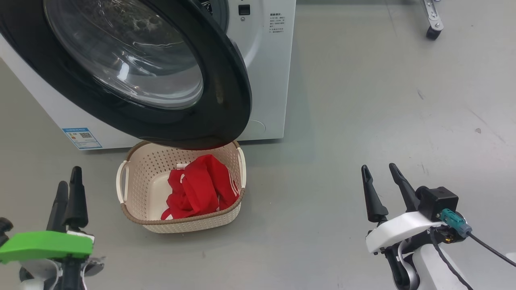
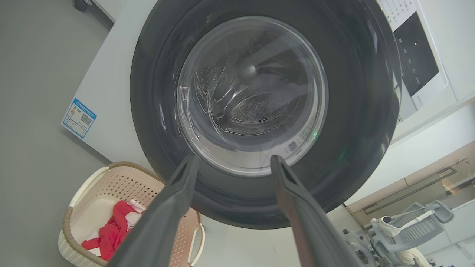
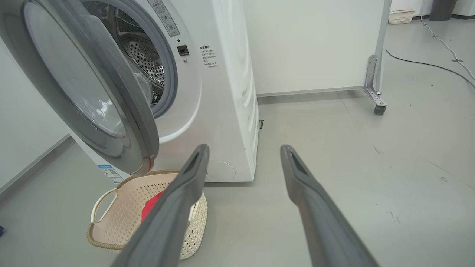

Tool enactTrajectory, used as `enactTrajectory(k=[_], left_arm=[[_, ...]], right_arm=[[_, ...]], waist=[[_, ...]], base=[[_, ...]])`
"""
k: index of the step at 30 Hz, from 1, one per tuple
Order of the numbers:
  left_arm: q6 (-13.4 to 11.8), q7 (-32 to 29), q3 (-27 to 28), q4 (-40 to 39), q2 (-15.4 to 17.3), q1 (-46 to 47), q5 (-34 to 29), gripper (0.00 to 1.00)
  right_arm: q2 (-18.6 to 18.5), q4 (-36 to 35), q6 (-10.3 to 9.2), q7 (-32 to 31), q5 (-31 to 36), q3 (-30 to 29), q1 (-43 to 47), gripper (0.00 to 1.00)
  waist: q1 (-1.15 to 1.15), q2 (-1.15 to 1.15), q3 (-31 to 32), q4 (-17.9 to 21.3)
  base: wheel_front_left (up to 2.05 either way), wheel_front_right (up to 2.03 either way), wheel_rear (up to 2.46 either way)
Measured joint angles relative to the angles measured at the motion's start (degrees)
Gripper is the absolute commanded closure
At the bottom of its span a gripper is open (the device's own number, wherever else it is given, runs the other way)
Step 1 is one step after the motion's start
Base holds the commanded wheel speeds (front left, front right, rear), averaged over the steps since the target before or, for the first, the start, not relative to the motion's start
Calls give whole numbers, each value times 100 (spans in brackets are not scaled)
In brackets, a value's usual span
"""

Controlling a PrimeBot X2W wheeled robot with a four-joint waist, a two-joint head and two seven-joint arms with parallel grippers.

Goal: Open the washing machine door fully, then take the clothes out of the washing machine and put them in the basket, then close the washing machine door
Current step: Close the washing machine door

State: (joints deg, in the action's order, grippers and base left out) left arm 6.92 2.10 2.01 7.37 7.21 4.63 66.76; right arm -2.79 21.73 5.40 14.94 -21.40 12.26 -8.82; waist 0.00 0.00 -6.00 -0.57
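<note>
One washing machine [image 1: 266,72] is standing on the grey floor [image 1: 363,121]. Its single washing machine door [image 1: 125,60] is hanging swung out, leaving the steel drum [image 3: 144,63] showing in the right wrist view. One basket [image 1: 133,215] is sitting on the floor just in front of the machine. The lower edge of the door is overhanging the basket's back rim and hiding it from the head view. One piece of clothes [image 1: 201,187], red with white stripes, is lying bunched inside the basket.

Two tools are hovering over the floor, each with its fingers spread and gripping nothing: the left tool [image 1: 69,177] near the basket, the right tool [image 1: 379,166] well apart from it. One blue label [image 1: 82,138] is sticking to the machine's lower front. A castor [image 1: 433,32] is resting far right, and a second basket [image 3: 400,15] is sitting in the distance.
</note>
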Motion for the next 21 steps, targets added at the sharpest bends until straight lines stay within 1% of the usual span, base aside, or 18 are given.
enactTrajectory(k=[6, 12, 14, 16, 21], left_arm=[[2, 544, -644, 124, 350, -182, -1036, 0], [21, 1136, -1088, 476, 689, -378, -2024, 0], [26, 1166, -1281, 636, 815, -412, -2369, 0], [26, 1188, -1358, 771, 813, -460, -2499, 0], [27, 1232, -1435, 1096, 817, -489, -3082, 0]], right_arm=[[-1, -8, -1, 0, 0, 23, 1, 0], [0, -16, -4, 0, 0, 25, 2, 0], [0, -26, -9, 0, 0, 26, 4, 0], [0, -36, -10, 0, 5, 31, 5, 0], [0, -55, -10, 0, 88, 59, 8, 0]], waist=[[0, 0, 29, 10], [0, 0, 62, 12], [0, 0, 73, 13], [0, 0, 84, 15], [0, 0, 112, 21]], base=[[0, 0, 0], [0, 0, 0], [0, 0, 0], [0, 0, 0], [0, 0, 0]])
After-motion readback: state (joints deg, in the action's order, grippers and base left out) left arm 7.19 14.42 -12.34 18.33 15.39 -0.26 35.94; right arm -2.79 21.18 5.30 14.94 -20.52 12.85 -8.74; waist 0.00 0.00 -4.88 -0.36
